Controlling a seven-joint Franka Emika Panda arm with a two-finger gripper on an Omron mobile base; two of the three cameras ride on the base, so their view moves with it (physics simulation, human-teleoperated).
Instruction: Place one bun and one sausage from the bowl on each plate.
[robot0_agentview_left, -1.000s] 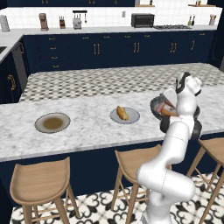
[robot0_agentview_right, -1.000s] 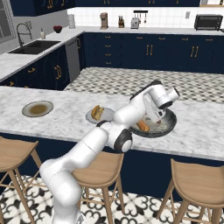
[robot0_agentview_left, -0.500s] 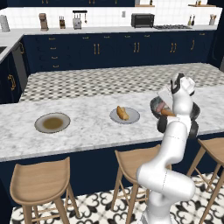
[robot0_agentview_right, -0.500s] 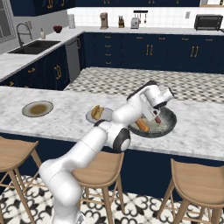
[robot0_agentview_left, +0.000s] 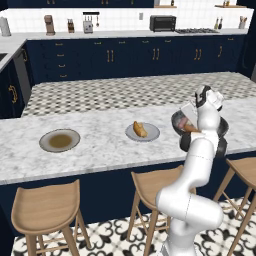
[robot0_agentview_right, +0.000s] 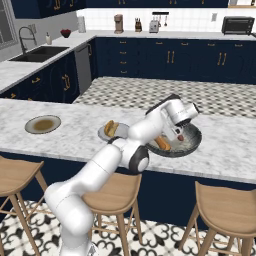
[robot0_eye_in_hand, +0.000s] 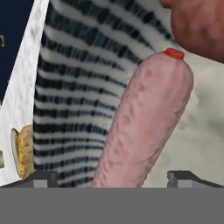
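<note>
My gripper (robot0_eye_in_hand: 114, 179) is open and reaches down into the dark bowl (robot0_agentview_right: 196, 141) at the right of the counter. A pinkish sausage (robot0_eye_in_hand: 146, 122) lies lengthwise between the two fingertips (robot0_eye_in_hand: 41, 177), against the bowl's striped wall (robot0_eye_in_hand: 70, 87). Another reddish sausage end (robot0_eye_in_hand: 199, 26) shows at the top right. A golden bun (robot0_agentview_right: 161, 143) lies in the bowl beside the hand (robot0_agentview_left: 186, 119). The light grey plate (robot0_agentview_left: 151, 134) carries one bun (robot0_agentview_left: 139, 129). Bare at the left lies the olive-centred plate (robot0_agentview_left: 60, 140).
Wooden stools (robot0_agentview_left: 47, 202) stand along the counter's near edge. A patterned tile floor lies behind the marble top. Dark cabinets line the back wall, with a toaster oven (robot0_agentview_left: 162, 23) and small appliances on top.
The hand has sunk a little lower into the bowl and shifted slightly. Its jaws have stayed open. The plates and buns have not moved.
</note>
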